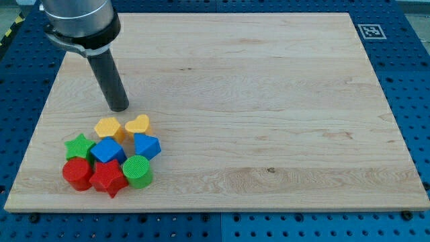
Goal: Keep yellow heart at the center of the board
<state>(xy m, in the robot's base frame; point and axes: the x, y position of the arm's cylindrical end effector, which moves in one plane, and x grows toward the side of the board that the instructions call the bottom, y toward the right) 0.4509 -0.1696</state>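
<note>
The yellow heart point(138, 124) lies at the view's lower left, at the top right of a tight cluster of blocks on the wooden board point(269, 101). A second yellow block point(107, 127), hexagonal, sits just to its left. My tip point(119, 107) rests on the board just above the cluster, up and to the left of the yellow heart, a small gap away from it and from the other yellow block.
The cluster also holds a green star point(79, 146), a blue cube point(107, 150), a blue block point(147, 145), a red cylinder point(76, 174), a red star point(108, 178) and a green cylinder point(137, 171). A fiducial marker point(371, 31) sits at the top right corner.
</note>
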